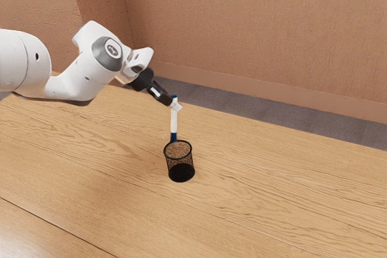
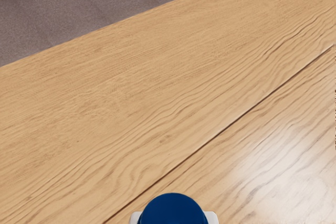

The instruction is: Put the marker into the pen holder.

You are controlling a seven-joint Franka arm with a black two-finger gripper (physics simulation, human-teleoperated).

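In the exterior view my gripper [image 1: 175, 106] is shut on the upper part of the marker [image 1: 174, 122]. The marker is white with blue ends and hangs nearly upright. Its lower blue end shows just at the far rim of the black mesh pen holder [image 1: 181, 170]; whether it is behind the rim or over the opening I cannot tell. The holder stands upright on the table. In the wrist view the marker's round blue end [image 2: 173, 211] lies between the pale fingertips of my gripper [image 2: 174, 217].
The wooden table [image 1: 272, 185] extends around the holder, with its far edge behind the marker. Beyond that edge are a grey floor [image 1: 254, 113] and a brown wall [image 1: 260, 34]. A seam runs across the tabletop.
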